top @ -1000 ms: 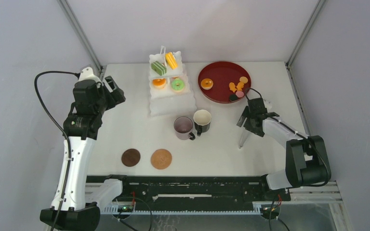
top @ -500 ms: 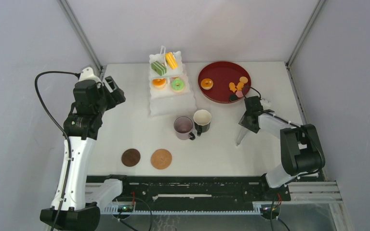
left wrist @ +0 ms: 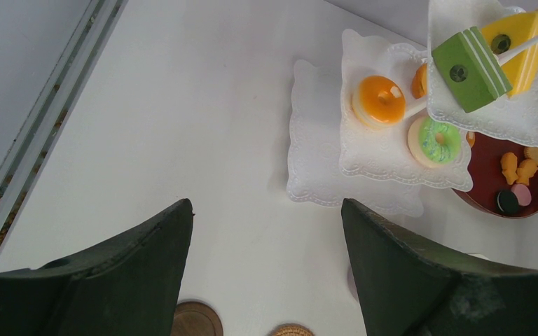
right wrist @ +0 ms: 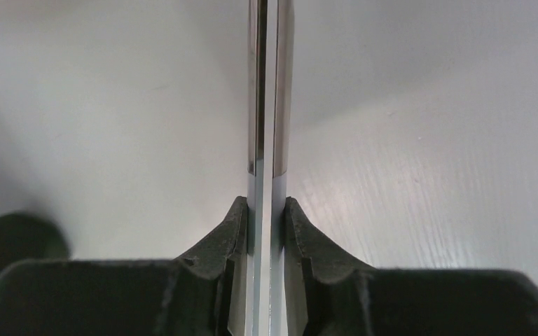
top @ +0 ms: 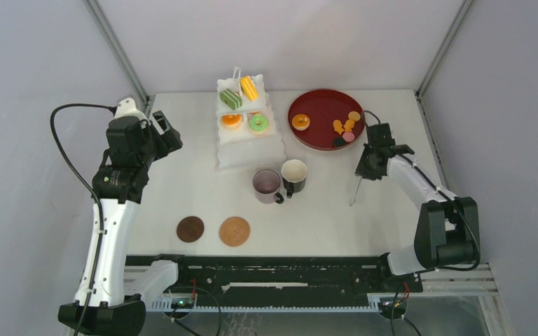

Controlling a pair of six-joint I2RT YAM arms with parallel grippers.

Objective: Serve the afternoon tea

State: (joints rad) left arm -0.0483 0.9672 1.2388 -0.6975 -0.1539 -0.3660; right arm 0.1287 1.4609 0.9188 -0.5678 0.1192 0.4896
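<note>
Right gripper, well to the right of the stand: we see it clamped on the tongs. In the wrist view its fingers press both metal blades flat together. The tongs hang down toward the table; we cannot tell whether the tip touches.

Left gripper, left of the stand and raised: jaws wide apart, nothing between them.

On the stand we count a green cake and a yellow cake on top, with an orange doughnut and a green doughnut one tier lower.

Mauve mug and black mug sit side by side just in front of the stand. Dark coaster and lighter coaster lie further in front, apart. Red tray, holding small pastries, lies just right of the stand.

Table white; walls pale grey, with metal posts at the back corners.
</note>
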